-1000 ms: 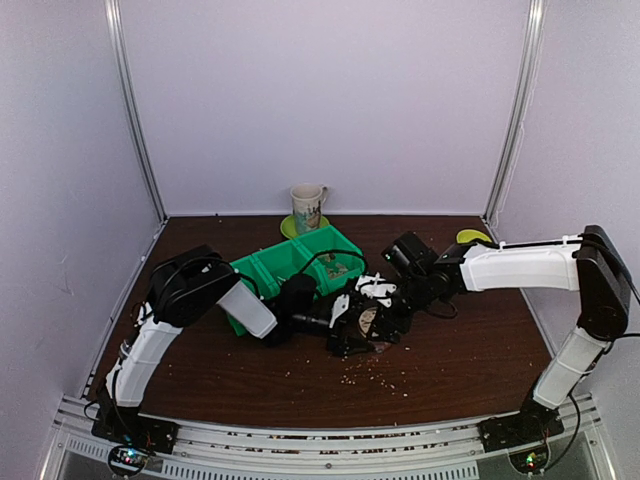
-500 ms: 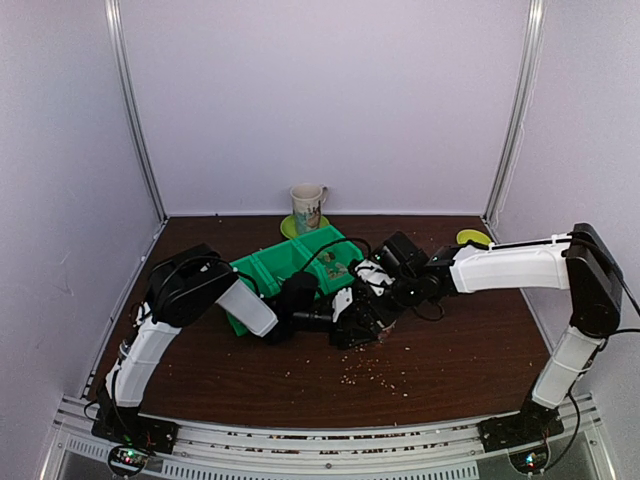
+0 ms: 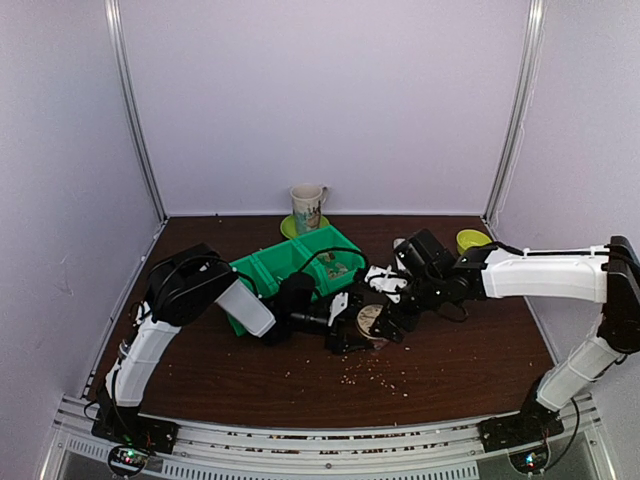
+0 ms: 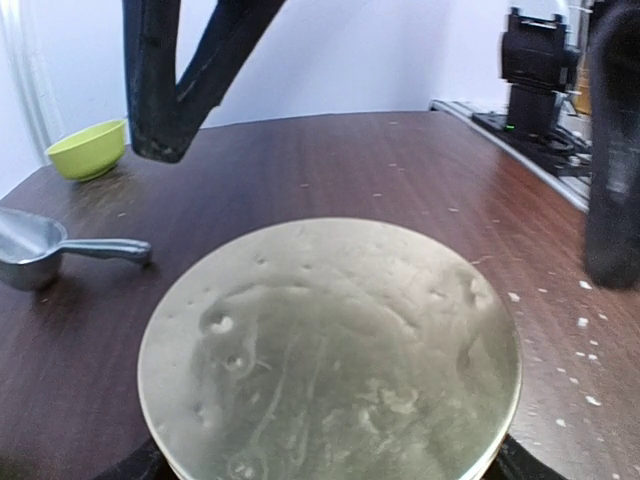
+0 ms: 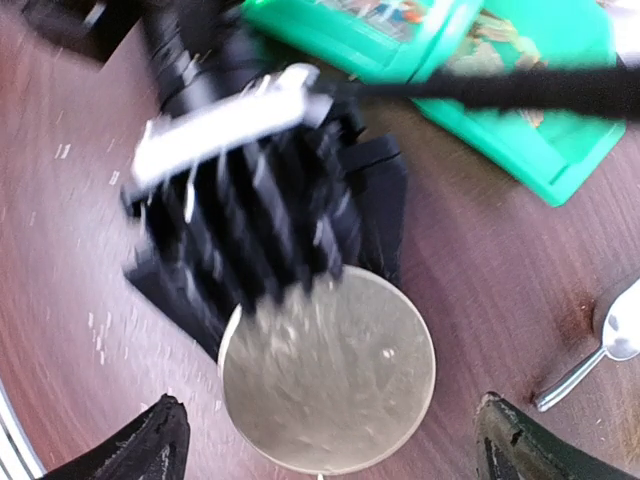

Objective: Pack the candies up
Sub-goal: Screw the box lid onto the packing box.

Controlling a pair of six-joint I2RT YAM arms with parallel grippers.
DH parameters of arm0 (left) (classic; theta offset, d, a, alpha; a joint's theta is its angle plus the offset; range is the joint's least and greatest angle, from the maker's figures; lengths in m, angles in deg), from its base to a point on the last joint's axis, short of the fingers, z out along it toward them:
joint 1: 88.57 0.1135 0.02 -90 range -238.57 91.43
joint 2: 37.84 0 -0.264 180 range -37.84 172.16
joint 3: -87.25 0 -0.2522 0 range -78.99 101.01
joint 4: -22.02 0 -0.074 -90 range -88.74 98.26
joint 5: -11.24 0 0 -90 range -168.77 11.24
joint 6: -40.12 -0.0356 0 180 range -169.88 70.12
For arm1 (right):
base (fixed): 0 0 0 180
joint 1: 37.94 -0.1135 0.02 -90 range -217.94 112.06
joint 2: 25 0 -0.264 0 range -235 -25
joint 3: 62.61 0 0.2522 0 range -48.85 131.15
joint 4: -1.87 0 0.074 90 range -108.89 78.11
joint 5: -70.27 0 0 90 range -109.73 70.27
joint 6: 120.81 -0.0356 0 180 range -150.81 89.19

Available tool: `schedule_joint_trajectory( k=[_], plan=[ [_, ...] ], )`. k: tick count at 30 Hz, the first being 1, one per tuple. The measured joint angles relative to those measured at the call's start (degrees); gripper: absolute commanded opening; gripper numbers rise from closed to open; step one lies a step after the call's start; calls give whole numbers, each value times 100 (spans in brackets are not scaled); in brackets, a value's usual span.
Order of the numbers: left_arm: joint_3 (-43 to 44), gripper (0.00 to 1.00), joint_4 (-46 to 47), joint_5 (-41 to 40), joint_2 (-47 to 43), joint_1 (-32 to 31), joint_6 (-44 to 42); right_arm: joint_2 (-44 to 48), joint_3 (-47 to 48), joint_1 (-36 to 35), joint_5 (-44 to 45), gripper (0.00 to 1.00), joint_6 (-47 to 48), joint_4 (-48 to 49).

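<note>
Standing left of the middle of the bench (image 3: pixel 470 350), a green bin (image 3: pixel 262 262) divided into compartments is seen. Printed, mixed-colour contents are visible in its right-hand compartments, but they cannot be made out. A patterned mug (image 3: pixel 307 207) is set on a green saucer (image 3: pixel 290 228) at the far edge; its inside is hidden. A small yellow-green bowl (image 3: pixel 470 239) is placed near the far right corner, and a metal scoop (image 4: pixel 40 248) lies on the wood between that bowl and the centre.

A round tan lid (image 3: pixel 372 318) is found at the centre of the bench, just right of the bin. The mixed-colour contents (image 3: pixel 378 376) are in the green bin: only crumbs are scattered as tiny specks on the bare wood between the lid and the near edge.

The left arm is raised from the near left corner to a high elbow, and its forearm is angled down and rightward past the bin. The left gripper (image 3: pixel 350 325) is held low and level, and its fingers appear clamped on the lid's rim.

The right arm is lifted from the near right corner to an elbow by the right edge, with the forearm stretched leftward. The right gripper (image 5: pixel 335 445) is pointed down over the lid with its fingers spread wide apart and the lid seen between them.
</note>
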Motion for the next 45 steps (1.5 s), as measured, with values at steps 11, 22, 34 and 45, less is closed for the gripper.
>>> schedule_joint_trajectory(
  k=[11, 22, 34, 45],
  plan=[
    [-125, 67, 297, 1158, 90, -2, 81, 157, -175, 120, -820, 99, 1751, -501],
    [-125, 67, 411, 1432, 140, -2, 168, -284, 4, 151, -1449, 99, 2317, -597],
    [-125, 67, 411, 1456, 142, -2, 166, -575, 249, 151, -1552, 100, 2297, -516],
    [-122, 66, 409, 1458, 144, -2, 166, -728, 387, 149, -1600, 94, 2181, -599]
  ],
)
